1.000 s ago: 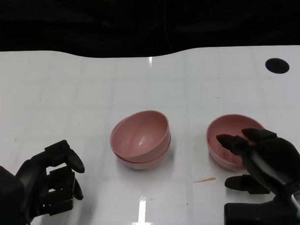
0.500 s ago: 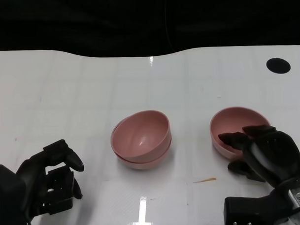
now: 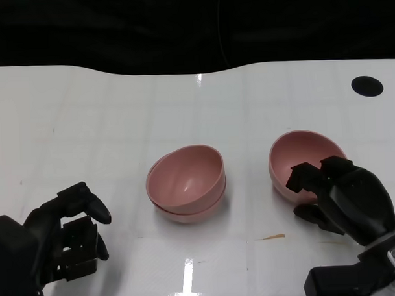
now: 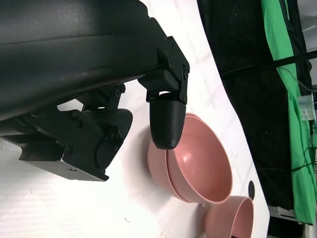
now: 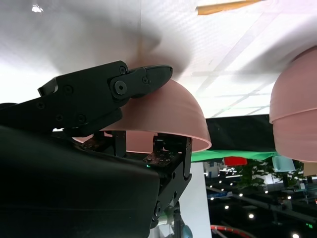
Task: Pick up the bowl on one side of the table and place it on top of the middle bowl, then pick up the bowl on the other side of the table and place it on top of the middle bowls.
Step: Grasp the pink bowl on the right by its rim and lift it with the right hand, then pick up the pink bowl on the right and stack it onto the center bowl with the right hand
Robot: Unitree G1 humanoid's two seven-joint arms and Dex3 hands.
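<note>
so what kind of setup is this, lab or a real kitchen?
Looks like a lab or studio rig, not a kitchen. A bare white table against a black backdrop, a green screen visible in the left wrist view, and only identical pink bowls as props.

Third bowl [image 3: 302, 158] lies right of the stacked middle bowls [image 3: 185, 183].

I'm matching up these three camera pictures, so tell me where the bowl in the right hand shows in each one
Head view: held bowl right of centre, tilted, right hand gripping its near rim.
Left wrist view: at the bottom edge.
Right wrist view: centre, fingers across it.
Shared landmark: the stacked bowls.
</note>
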